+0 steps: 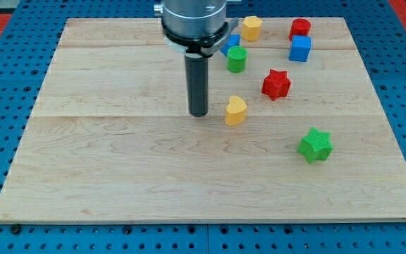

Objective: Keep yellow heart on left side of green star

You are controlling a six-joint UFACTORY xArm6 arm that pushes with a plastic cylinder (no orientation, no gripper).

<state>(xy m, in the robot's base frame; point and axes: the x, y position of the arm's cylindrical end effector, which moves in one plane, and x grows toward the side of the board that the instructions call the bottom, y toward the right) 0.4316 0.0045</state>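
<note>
The yellow heart [236,111] lies near the middle of the wooden board [118,183]. The green star [316,144] lies to the heart's lower right, well apart from it. My tip [199,113] rests on the board just left of the yellow heart, with a small gap between them. The rod rises straight up to the arm's grey mount at the view's top.
A green cylinder [237,59], a partly hidden blue block [230,44] and a yellow hexagon block [251,27] sit near the top centre. A red star [276,84], a blue cube [300,49] and a red block [300,29] lie at upper right.
</note>
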